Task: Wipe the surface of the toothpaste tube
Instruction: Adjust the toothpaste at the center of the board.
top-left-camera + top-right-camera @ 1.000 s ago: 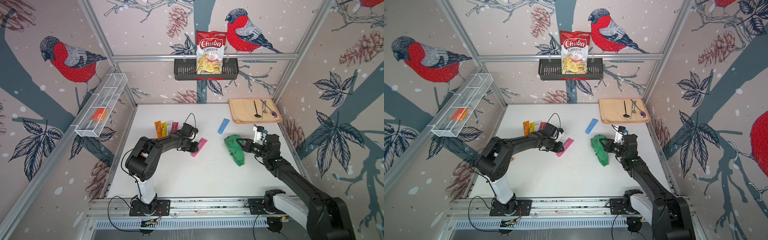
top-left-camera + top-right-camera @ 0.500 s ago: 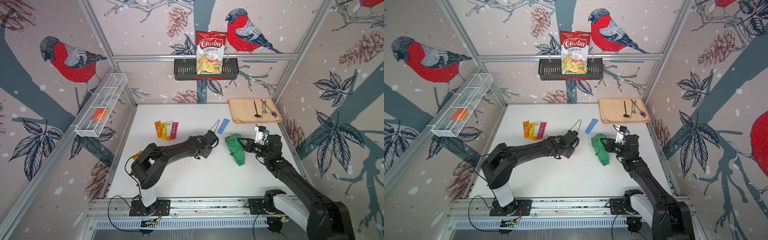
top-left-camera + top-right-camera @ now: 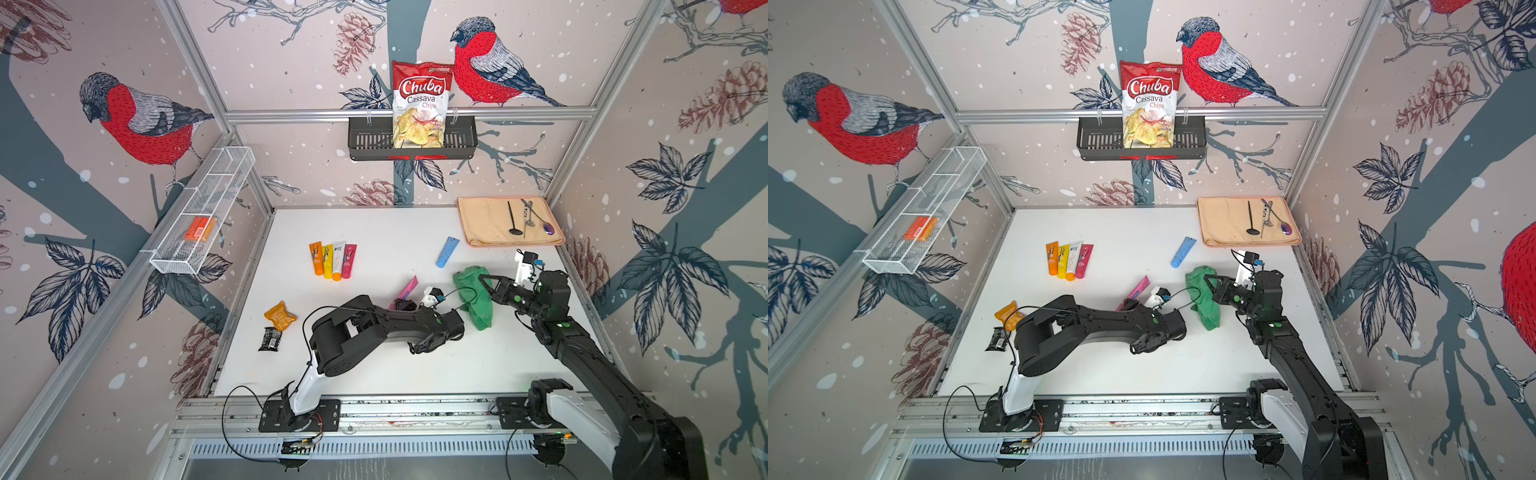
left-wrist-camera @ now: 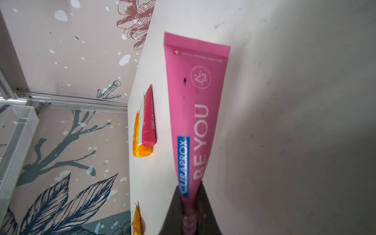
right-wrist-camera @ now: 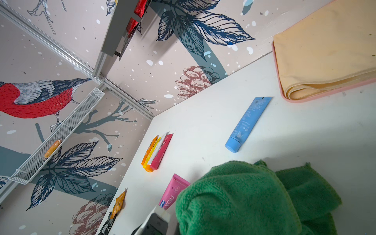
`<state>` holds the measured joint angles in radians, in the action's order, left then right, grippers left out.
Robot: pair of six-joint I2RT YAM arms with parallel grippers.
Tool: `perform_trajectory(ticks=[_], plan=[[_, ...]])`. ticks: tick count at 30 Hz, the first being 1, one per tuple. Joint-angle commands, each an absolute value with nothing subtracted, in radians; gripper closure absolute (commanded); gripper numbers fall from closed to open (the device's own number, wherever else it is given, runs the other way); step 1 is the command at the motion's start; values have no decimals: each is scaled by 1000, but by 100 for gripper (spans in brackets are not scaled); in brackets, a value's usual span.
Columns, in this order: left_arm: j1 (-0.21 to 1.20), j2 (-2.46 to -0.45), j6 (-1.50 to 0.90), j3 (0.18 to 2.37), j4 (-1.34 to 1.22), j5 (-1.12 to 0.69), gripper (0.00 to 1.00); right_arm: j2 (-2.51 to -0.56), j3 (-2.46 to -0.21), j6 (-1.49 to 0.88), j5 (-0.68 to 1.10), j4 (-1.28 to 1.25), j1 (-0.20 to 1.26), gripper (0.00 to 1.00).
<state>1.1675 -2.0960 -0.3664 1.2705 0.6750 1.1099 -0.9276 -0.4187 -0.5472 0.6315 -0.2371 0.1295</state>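
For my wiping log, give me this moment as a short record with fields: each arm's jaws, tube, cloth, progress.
left jaws: shut on pink toothpaste tube, cap end
right jaws: shut on green cloth
tube surface: dark specks on printed face
cloth to tube: apart in both top views, not yet wiping
other tubes: row of four; blue tube
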Motion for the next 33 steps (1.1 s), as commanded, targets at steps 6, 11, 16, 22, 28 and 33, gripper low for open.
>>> perform_trajectory(ticks=[6,11,16,22,28,33], plan=[[1213,-2155,-410,1247,648,1132,75,-927,-431,-535,637,-260,126,100],[1241,-2126,-415,1244,630,1084,62,-931,-433,-534,639,-258,126,100],[1276,-2040,-384,1261,576,997,54,-928,-428,-534,638,-261,126,100],[1282,-1816,-304,1243,421,710,50,-928,-428,-536,640,-262,126,100],[1156,-1533,-333,1079,272,482,49,-944,-427,-546,664,-287,134,99],[1011,-1379,-361,897,155,313,47,-983,-455,-544,651,-287,174,100]])
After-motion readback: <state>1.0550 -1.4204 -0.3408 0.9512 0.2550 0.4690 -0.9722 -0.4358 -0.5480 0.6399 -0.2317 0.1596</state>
